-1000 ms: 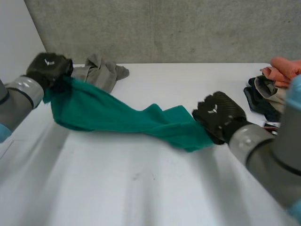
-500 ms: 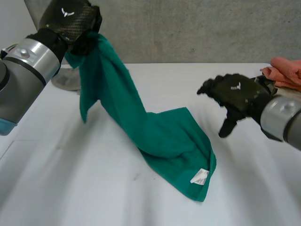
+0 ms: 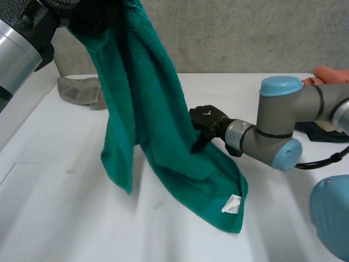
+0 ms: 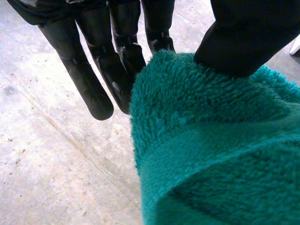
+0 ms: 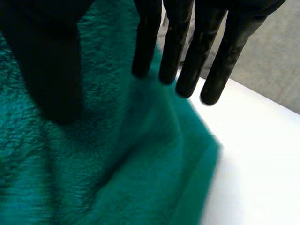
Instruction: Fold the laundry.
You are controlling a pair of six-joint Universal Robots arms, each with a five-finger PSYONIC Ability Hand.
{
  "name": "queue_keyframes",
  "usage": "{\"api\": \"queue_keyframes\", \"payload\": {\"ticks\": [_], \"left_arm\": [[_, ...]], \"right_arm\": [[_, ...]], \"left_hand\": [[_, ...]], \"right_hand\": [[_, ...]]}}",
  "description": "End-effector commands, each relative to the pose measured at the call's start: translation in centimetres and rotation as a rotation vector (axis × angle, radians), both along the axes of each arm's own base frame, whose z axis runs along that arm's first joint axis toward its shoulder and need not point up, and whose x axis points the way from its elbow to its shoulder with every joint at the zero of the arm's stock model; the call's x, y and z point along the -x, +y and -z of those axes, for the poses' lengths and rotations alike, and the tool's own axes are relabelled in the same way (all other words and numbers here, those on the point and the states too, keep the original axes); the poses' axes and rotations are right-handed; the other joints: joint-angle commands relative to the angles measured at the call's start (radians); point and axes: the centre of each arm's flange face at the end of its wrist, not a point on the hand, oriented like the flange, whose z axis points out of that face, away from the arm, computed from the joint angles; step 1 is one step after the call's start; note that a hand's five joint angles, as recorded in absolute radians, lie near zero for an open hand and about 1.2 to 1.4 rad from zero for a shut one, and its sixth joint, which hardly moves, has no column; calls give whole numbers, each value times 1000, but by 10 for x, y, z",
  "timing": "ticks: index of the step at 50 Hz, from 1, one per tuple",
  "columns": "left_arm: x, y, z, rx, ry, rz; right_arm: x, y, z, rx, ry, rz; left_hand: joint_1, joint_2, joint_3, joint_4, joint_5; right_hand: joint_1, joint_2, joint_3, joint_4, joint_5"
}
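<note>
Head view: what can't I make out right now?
All in the head view:
- Green towel top edge: cut off by the frame, covered by the left hand.
- White label print: too small to read.
- Clothes pile at the far right: mostly behind the right arm.

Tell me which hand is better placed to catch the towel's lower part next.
The right hand, probably: its straight fingers are at the hanging towel, low near the table. The left hand is high, pinching the top.
</note>
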Motion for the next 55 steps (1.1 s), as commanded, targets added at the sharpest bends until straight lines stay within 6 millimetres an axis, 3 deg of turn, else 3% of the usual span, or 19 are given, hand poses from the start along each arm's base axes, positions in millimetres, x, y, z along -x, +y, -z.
{"api": "queue_keyframes", "payload": {"ticks": [1,4,5,8,9,13,16,20,22,23,24,26,27,31,44,48,51,52,55], "left_arm": [[-2,-12,-2,8,7,-32],[-3,-35,-1,13,12,-70],[-5,-44,0,13,16,-90],[-22,-80,-2,31,49,-207],[-26,-87,-5,42,61,-234],[-35,-109,-17,104,131,-321],[-36,-119,-23,164,184,-353],[-28,-116,-14,146,177,-328],[-21,-111,-2,118,154,-295],[-19,-109,1,109,146,-282],[-18,-108,4,103,140,-274],[-13,-103,11,86,117,-239],[-11,-101,14,80,107,-226],[1,-75,9,90,89,-143],[0,-7,-9,108,40,-3],[-3,2,-8,111,36,5],[-4,5,-9,115,39,4],[-4,5,-9,114,38,5],[-5,5,-8,111,37,4]], "right_arm": [[2,-45,-42,238,-81,266],[14,-58,-87,394,-141,375],[21,-62,-115,495,-186,408],[37,-64,-155,619,-248,458],[51,-64,-180,690,-288,488],[73,-51,-224,820,-352,533],[87,-41,-242,862,-364,546],[90,-30,-228,787,-311,510],[85,-25,-205,696,-267,437],[81,-24,-189,639,-238,389],[78,-23,-178,600,-220,364],[75,-25,-154,518,-183,331],[72,-26,-132,438,-149,295],[62,-27,-93,281,-108,216],[29,-44,-46,12,-272,35],[-3,-20,-30,-63,-291,-87],[-30,15,-11,-132,-276,-213],[-45,36,-4,-159,-269,-281],[-63,59,8,-184,-260,-343]], "left_hand": [[257,200,205,197,269],[257,200,205,197,269],[257,200,205,197,269],[257,200,205,197,269],[257,200,205,197,269],[257,200,205,197,269],[257,200,205,197,269],[257,200,205,197,269],[257,200,205,197,269],[257,200,205,197,269],[257,200,205,197,269],[257,200,205,197,269],[257,200,205,197,269],[257,200,205,197,269],[257,200,205,197,269],[257,200,205,197,269],[257,200,205,197,269],[257,200,205,197,269],[257,200,205,197,269]], "right_hand": [[865,814,818,815,817],[865,814,818,815,817],[865,814,818,815,817],[865,814,818,815,817],[865,814,818,815,817],[865,814,818,815,817],[865,814,818,815,817],[865,814,818,815,817],[825,774,779,775,777],[348,297,302,298,300],[47,-4,0,-3,-1],[-357,-408,-403,-407,-405],[-357,-408,-403,-407,-405],[-357,-408,-403,-407,-405],[-357,-408,-403,-407,-405],[-357,-408,-403,-407,-405],[-357,-408,-403,-407,-405],[-357,-408,-403,-407,-405],[-333,-384,-379,-383,-380]]}}
